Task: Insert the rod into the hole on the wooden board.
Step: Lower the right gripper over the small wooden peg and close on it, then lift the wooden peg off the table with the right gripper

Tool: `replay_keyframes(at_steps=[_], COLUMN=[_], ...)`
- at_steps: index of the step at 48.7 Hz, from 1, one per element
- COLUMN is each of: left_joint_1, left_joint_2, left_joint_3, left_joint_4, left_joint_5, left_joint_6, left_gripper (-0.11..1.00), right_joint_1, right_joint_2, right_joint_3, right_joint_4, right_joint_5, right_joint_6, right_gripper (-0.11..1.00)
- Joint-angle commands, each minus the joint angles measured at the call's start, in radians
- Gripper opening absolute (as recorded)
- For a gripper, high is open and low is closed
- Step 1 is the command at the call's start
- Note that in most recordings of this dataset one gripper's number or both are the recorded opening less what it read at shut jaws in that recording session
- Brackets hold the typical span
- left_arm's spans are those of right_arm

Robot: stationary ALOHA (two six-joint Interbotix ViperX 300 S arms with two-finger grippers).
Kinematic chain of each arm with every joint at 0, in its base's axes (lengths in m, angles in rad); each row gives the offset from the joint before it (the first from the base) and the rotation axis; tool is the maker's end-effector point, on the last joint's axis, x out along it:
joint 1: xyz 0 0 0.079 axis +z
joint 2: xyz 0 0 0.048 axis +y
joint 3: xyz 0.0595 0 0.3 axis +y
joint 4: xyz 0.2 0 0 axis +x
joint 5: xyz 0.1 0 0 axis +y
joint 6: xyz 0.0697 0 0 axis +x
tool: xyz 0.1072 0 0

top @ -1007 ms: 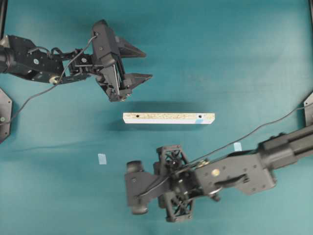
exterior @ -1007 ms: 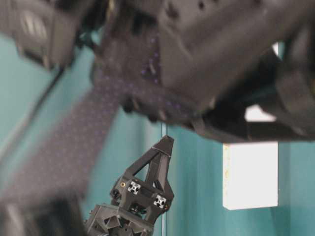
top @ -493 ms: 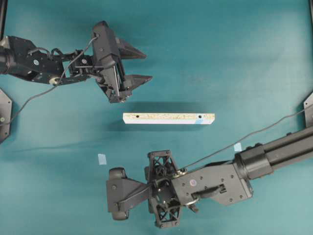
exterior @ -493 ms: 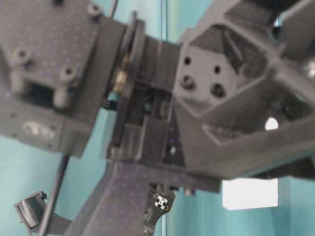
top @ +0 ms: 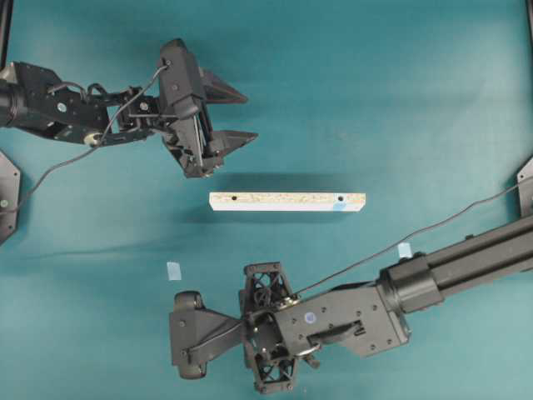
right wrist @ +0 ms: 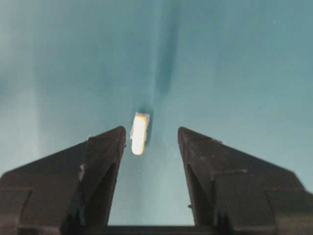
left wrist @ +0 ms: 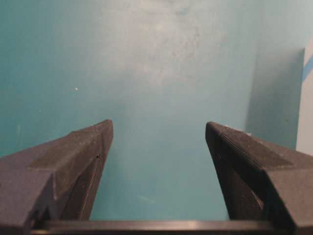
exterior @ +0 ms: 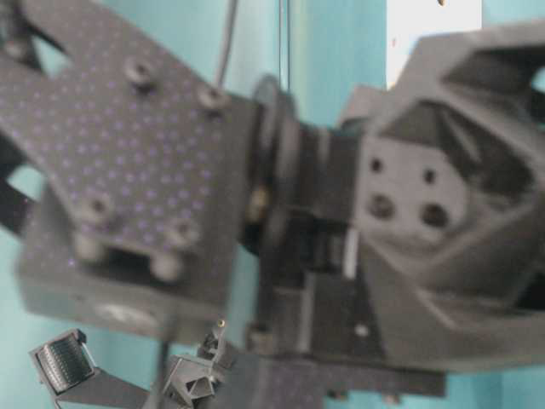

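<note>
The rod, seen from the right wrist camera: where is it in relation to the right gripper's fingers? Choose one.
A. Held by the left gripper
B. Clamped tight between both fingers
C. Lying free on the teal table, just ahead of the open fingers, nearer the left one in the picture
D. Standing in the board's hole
C: the rod lies on the table ahead of the open right gripper, unheld and close to the picture-left fingertip.

We see a teal table (top: 400,92), evenly lit, with soft shadows and two pale-blue tape squares (top: 173,270) stuck on it.
</note>
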Motion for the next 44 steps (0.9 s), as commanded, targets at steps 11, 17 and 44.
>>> replay_keyframes(at_steps=[11,17,44], left_joint_1=[-0.008,-0.009,-0.029], left_joint_2=[-0.023,-0.023,-0.017], left_joint_3=[-0.015,-0.015,-0.014], left_joint_4=[0.002,0.003,0.002], left_joint_5=[0.008,0.012,0.017], left_joint_6=[-0.002,-0.002,-0.003], left_gripper=[0.87,0.87,0.87], right_joint_1=[0.009,0.009,0.008], right_joint_2=[-0.008,0.003,0.018], right_joint_3=[-0.035,-0.035,-0.035], right_joint_4=[0.028,0.032,0.031], right_joint_5=[-0.003,-0.006,-0.032], right_joint_6=[-0.005,-0.005,-0.005], right_gripper=[0.56,0.56,0.56])
